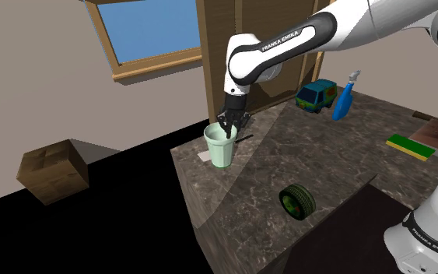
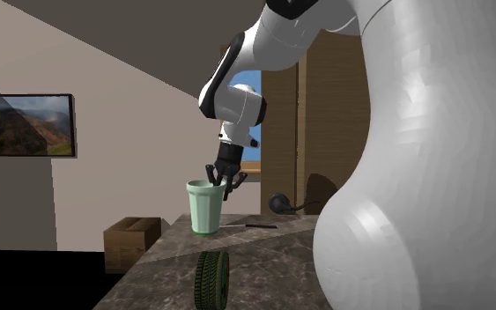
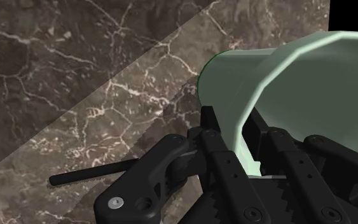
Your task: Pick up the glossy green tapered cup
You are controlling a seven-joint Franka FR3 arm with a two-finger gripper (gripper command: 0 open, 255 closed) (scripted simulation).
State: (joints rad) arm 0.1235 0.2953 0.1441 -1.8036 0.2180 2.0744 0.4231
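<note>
You're at the grasp itself. The pale green cup (image 1: 222,149) stands upright near the surface's (image 1: 326,167) far corner, on the shoulder view's left and close to the edge. Your hand (image 1: 227,126) is down on its rim. In the wrist view one finger sits inside the cup wall and the other outside, and they look clamped on that wall. The base appears to rest on the surface, so next lift straight and slowly, because a rim pinch may let the cup tilt.
</note>
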